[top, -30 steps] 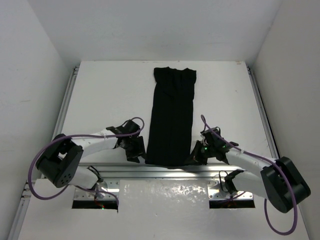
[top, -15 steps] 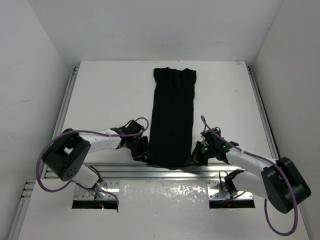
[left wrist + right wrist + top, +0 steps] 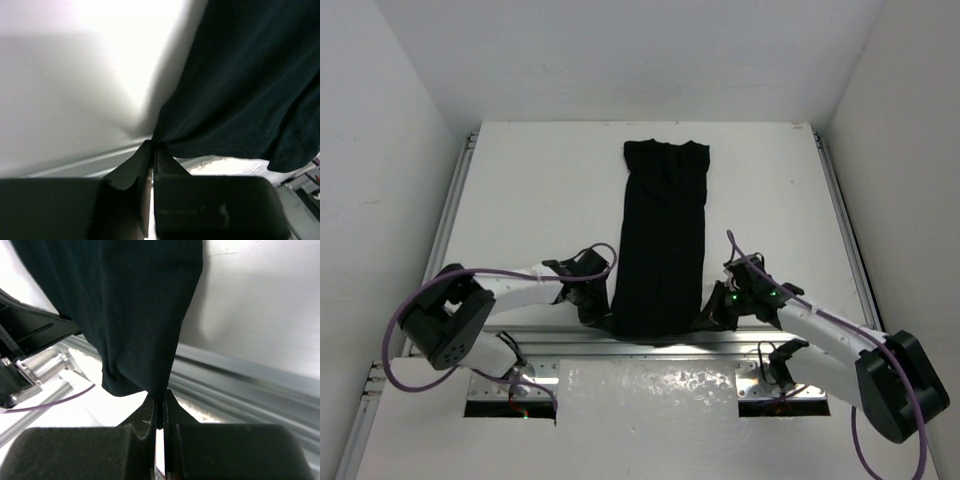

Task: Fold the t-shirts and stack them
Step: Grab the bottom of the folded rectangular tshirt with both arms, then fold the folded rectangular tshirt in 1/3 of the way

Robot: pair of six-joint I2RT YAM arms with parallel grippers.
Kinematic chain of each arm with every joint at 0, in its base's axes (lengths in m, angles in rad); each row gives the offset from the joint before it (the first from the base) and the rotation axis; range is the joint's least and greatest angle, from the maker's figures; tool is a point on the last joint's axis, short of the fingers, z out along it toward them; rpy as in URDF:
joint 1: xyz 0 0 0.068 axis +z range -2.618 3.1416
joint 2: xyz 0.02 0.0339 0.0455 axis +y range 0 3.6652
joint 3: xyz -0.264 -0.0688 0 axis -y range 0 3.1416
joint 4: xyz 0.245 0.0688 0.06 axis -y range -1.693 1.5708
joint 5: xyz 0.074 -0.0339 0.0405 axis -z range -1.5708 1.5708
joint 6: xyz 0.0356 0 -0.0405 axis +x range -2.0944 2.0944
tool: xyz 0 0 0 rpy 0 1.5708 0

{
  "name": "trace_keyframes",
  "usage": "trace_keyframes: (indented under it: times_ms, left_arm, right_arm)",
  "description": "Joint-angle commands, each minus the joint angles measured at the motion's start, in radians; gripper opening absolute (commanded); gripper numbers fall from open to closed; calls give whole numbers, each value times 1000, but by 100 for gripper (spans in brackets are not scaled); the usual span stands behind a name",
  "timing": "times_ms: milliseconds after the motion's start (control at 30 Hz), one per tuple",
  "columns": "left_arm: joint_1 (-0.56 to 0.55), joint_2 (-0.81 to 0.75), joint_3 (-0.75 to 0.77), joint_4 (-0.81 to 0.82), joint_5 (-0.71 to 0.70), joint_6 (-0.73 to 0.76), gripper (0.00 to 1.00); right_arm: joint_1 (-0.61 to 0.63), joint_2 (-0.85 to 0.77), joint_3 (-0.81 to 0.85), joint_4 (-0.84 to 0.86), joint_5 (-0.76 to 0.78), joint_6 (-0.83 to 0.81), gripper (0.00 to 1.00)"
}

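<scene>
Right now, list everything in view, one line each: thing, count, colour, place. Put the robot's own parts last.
t-shirt: one, black, folded into a long narrow strip lying lengthwise down the middle of the table, its near hem at the near edge.
table: one, white, under the shirt.
rail: one, silver metal, along the table's near edge.
walls: white, enclosing the table at the back and on both sides.
arms: two, white and black with purple cables, reaching in from the near edge.
left gripper: black, shut on the shirt's near left corner.
right gripper: black, shut on the shirt's near right corner.
</scene>
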Motion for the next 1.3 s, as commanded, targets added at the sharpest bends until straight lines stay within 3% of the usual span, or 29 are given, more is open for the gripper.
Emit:
trace_keyframes:
  times_ms: [0, 200, 400, 633, 900, 1267]
  left_arm:
    - [-7, -97, 58, -87, -60, 10, 0]
    - [-6, -135, 186, -153, -39, 17, 0]
    - [17, -96, 366, -271, -123, 52, 0]
    - [54, 48, 560, -287, -186, 125, 0]
    - [112, 214, 705, -281, -208, 156, 0]
    - [183, 407, 964, -290, -192, 216, 0]
  right_arm:
    - [5, -53, 83, -73, 28, 33, 0]
    - [5, -95, 191, -183, 48, 64, 0]
    - [2, -96, 307, -248, 132, 75, 0]
    - [-32, 31, 445, -257, 204, -11, 0]
    - [-200, 180, 542, -191, 136, -133, 0]
    - [-262, 437, 761, -208, 83, -273, 0]
